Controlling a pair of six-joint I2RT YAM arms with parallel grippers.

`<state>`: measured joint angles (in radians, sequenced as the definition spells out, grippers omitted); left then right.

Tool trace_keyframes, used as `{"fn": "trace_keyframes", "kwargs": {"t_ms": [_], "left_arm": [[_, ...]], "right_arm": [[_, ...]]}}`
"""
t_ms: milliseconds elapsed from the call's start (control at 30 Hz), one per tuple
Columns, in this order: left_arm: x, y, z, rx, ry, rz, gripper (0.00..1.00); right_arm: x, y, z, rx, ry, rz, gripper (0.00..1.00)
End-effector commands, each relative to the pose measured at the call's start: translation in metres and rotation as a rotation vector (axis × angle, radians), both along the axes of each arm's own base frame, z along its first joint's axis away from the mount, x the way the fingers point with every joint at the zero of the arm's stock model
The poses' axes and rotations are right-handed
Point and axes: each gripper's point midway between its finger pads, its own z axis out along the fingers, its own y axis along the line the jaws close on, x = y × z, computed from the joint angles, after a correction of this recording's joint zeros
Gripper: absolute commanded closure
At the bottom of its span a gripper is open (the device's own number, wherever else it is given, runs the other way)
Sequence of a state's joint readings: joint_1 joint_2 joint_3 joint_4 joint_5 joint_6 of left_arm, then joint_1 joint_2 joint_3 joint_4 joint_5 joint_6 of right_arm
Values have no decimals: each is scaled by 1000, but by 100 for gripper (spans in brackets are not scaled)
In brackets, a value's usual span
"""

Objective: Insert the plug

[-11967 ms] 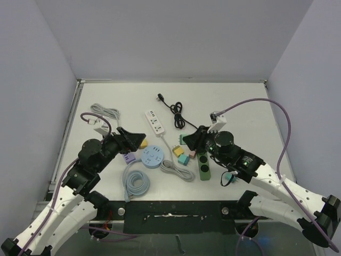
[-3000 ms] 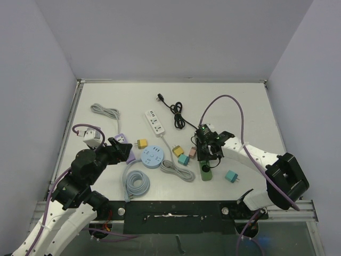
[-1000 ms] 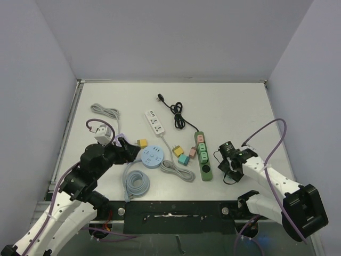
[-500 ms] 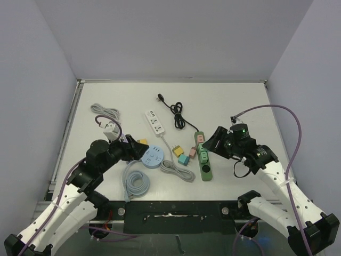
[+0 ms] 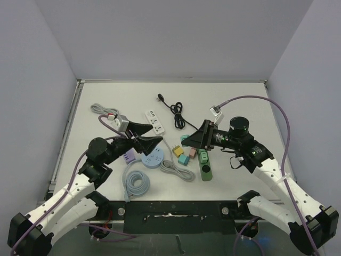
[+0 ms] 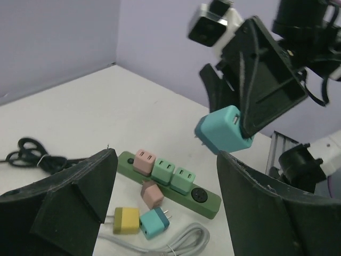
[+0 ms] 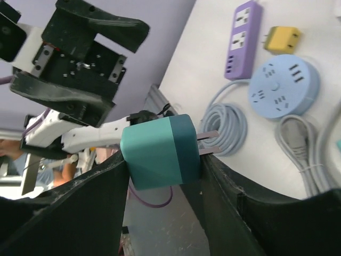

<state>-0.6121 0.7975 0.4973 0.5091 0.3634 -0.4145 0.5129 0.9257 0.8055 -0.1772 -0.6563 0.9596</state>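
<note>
Prongs of teal plug (image 7: 157, 151) in right end effector (image 5: 187, 140) point sideways, across its fingers.

A white power strip (image 5: 155, 121) lies on the table (image 5: 240, 101) beside a tangled black cable (image 5: 177, 114), with a bundled grey cord (image 5: 99, 109) well off to the left. Toward the near edge, a round blue socket hub (image 7: 285, 85) sits just beside a purple power strip (image 7: 242, 22) and a yellow adapter (image 7: 282, 38), with a coiled pale cable (image 5: 136, 183) below them. A second yellow adapter (image 6: 127, 220) lies just beside a teal adapter (image 6: 155, 223), and a pink adapter (image 6: 152, 193) is near them.
</note>
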Motion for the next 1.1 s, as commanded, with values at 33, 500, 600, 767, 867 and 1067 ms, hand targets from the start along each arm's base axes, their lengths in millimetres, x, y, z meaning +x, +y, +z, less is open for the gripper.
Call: {"fn": "trace_keyframes", "kwargs": {"t_ms": [33,500,600,767,867,1067], "left_arm": [[-42,-33,48,18,-526,-205,26],[-40,-67,55,117,-754,-320,34],[-39,-67,57,96,-769,-305,47],[-36,-62,54,90,-760,-256,71],[-30,-60,44,108,-672,-232,76],[-27,-57,-12,214,-278,-183,77]], "right_arm": [[-16,20,61,188,-114,173,55],[-19,37,72,222,-41,243,54],[-18,40,73,224,-33,238,54],[-13,39,64,185,-12,202,41],[-5,35,51,87,-61,167,27],[28,12,20,-222,-234,32,16]]}}
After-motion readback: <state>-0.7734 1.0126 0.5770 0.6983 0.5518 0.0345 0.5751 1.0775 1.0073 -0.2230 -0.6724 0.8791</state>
